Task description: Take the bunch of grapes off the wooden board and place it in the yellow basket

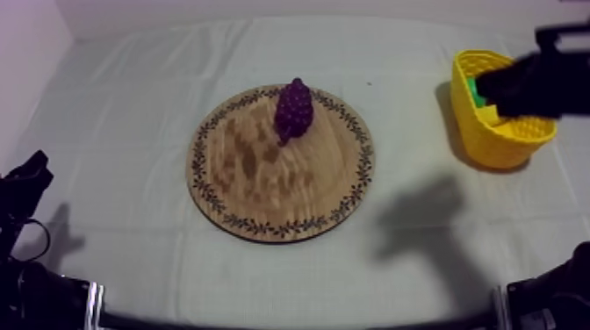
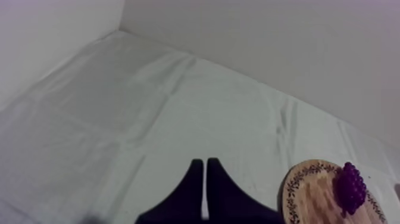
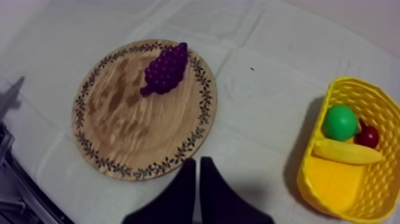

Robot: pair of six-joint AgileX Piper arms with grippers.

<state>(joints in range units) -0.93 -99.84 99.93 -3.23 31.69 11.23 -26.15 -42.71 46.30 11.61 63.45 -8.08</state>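
Your worktop (image 1: 132, 105) carries the wooden board (image 1: 263, 189) at its middle and the yellow basket (image 1: 505, 145) well apart at the right. Your right end effector (image 3: 198, 159) hangs near the basket, fingers together on nothing; your left end effector (image 2: 205, 161), low at its side, likewise. The bunch of grapes (image 1: 294, 110) lies by the board's far rim. A banana (image 3: 348, 153), green fruit (image 3: 340, 122) and small red fruit (image 3: 367, 136) sit in the basket.
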